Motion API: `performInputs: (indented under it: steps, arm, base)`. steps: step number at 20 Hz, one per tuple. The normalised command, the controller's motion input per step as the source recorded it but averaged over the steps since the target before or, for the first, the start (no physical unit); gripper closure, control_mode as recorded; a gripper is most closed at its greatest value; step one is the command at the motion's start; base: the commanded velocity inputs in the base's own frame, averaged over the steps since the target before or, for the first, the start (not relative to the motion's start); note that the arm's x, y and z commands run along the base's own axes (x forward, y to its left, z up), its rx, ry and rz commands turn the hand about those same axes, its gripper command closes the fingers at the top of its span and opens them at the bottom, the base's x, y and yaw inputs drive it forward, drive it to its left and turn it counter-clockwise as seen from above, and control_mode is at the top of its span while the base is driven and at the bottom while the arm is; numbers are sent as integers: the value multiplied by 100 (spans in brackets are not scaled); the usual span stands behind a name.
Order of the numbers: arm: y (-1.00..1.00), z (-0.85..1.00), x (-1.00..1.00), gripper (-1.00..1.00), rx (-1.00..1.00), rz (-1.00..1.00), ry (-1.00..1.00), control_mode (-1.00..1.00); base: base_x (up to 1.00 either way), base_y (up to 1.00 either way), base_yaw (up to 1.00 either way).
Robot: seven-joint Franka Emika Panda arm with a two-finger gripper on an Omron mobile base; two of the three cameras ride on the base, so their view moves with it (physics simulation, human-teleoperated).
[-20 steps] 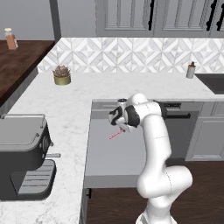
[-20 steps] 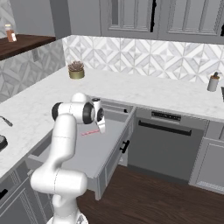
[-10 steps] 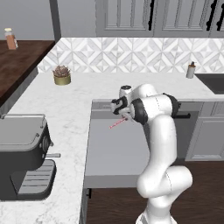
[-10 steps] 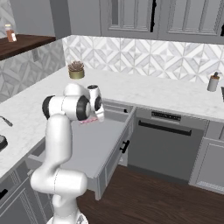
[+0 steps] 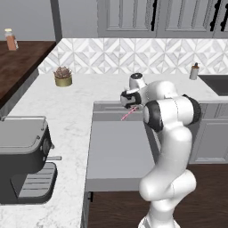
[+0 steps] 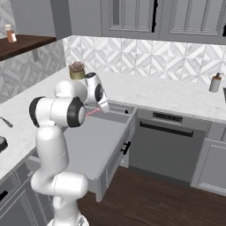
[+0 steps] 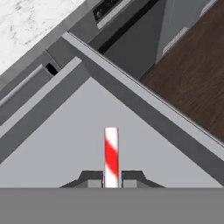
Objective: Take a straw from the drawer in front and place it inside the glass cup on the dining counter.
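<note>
The straw (image 7: 111,155), red and white striped, is clamped between the two fingertips of the gripper (image 7: 111,180) and sticks out straight ahead of them in the hand view. In the left base view the straw (image 5: 127,115) hangs at a slant below the gripper (image 5: 130,107), clear of the drawer floor, above the back part of the open drawer (image 5: 116,151). The right base view shows the same: the straw (image 6: 92,112) points out from the gripper (image 6: 102,107) over the drawer (image 6: 95,141), not touching its grey bottom.

The drawer is pulled fully out and its flat inside is bare grey. Its side wall and front panel (image 7: 144,100) run diagonally across the hand view, with dark wood floor (image 7: 192,78) beyond.

The white marble counter (image 5: 67,107) wraps around the drawer's left and back sides. A small potted plant (image 5: 63,76) stands near the tiled wall, well apart from the gripper. A dark coffee machine (image 5: 24,160) sits on the counter at the near left. A small bottle (image 5: 194,71) stands on the counter to the right, near the wall.
</note>
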Motion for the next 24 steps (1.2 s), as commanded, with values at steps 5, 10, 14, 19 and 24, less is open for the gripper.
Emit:
performInputs:
  steps: [5, 10, 14, 19, 24]
  arm:
    - [-51, 100, -67, 100, -23, 17, -25, -100]
    - [-36, 100, -92, 100, -28, 22, -28, -100]
    - [-23, 89, -100, 100, -31, 26, -30, -100]
    - [-5, 53, -100, 100, -23, 23, -19, -100]
    - [3, 51, -53, 100, -10, 10, -2, -100]
  base:
    - [0, 0, 0]
    - [0, 0, 0]
    - [0, 0, 0]
    - [0, 0, 0]
    - [0, 0, 0]
